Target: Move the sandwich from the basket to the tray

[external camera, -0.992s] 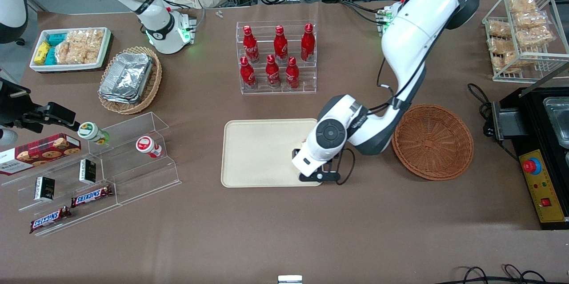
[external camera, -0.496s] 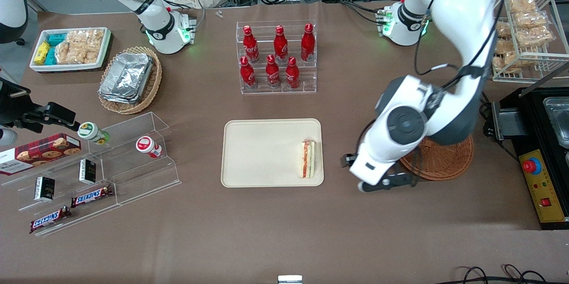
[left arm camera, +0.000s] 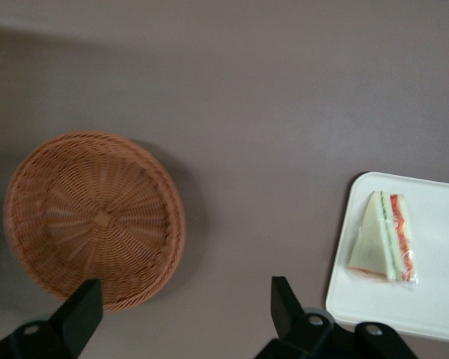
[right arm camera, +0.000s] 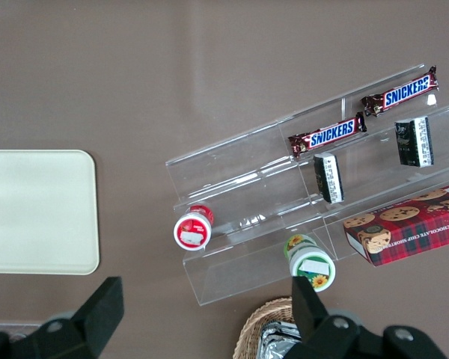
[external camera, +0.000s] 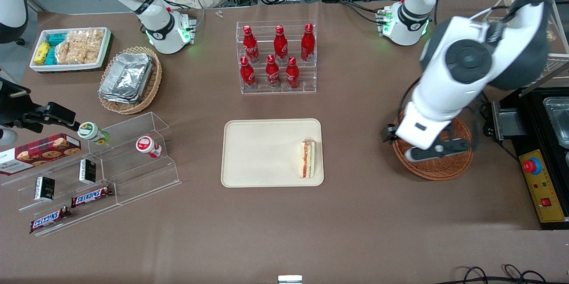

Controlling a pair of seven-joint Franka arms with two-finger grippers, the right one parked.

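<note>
The sandwich (external camera: 308,158) is seen lying on the tray (external camera: 262,153), at its edge nearest the basket (external camera: 444,170). The gripper (left arm camera: 185,314), fingers spread and empty, is shown by the front and wrist views, raised over the brown table (external camera: 284,230) beside the basket.

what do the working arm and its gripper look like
The left arm has glossy white shells, dark grey joint bands, a round grey cap and thin black cables alongside. Its gripper, beside the basket, has black wedge-shaped fingers.

A robot lab staged as a shop: cola bottles (external camera: 275,58) on acrylic shelves (external camera: 102,173)
</note>
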